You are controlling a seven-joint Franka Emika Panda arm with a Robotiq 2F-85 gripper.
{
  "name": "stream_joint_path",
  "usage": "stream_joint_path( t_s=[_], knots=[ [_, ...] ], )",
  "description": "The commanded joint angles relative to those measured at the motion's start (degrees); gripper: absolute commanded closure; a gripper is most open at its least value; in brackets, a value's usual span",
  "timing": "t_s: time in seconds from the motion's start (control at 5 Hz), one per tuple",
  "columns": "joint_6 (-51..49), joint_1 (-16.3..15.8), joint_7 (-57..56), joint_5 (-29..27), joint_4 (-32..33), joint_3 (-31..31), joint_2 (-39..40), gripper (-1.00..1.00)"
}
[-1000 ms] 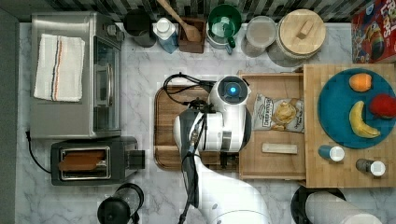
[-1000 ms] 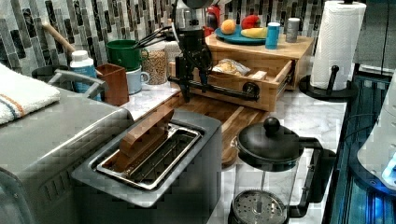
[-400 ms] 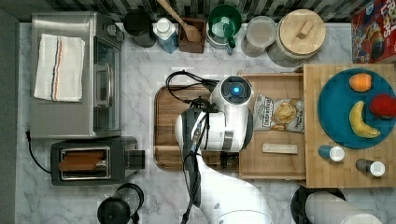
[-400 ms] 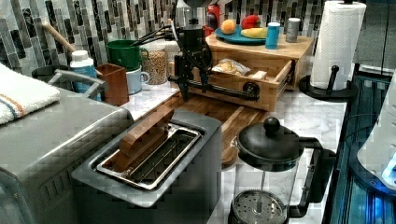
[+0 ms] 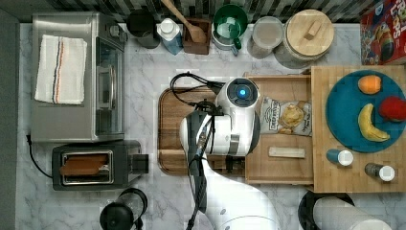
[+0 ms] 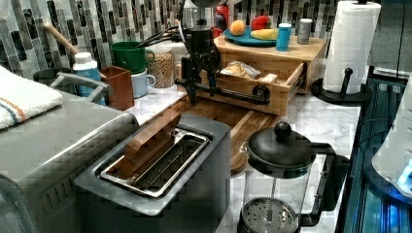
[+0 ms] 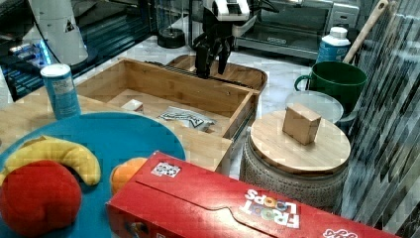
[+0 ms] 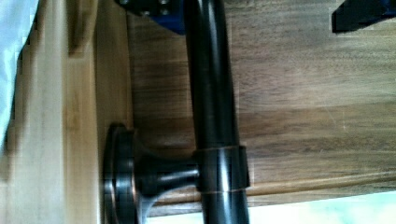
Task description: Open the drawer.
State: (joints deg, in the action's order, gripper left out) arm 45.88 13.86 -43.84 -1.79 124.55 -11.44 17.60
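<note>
The drawer (image 5: 280, 91) of light bamboo stands pulled far out from under the wooden box; a chip bag (image 5: 286, 117) and a white bar (image 5: 286, 152) lie inside. Its black bar handle (image 6: 228, 93) runs along the front panel. In the left view my gripper (image 6: 201, 90) points down at the handle's far end. The right view shows the gripper (image 7: 212, 67) with its fingers apart over the front panel. In the wrist view the handle (image 8: 210, 93) passes between the fingers (image 8: 154, 11), one right beside the bar and the other well away from it. The gripper is open.
A dark wooden tray (image 5: 172, 129) lies under the handle. A toaster (image 5: 91, 165), French press (image 5: 122, 215) and toaster oven (image 5: 72, 76) stand at the top view's left. Jars and cups line the back wall. A blue plate (image 5: 344, 129) with fruit sits on the box.
The arm's hand has hardly moved. The drawer stays pulled out as before.
</note>
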Motion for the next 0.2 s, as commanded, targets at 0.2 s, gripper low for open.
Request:
stream_joint_path(
  t_s=[0.2],
  knots=[
    [-0.7,-6.1,3.8,-2.1,-2.7,-5.9,-0.5,-1.0]
  ],
)
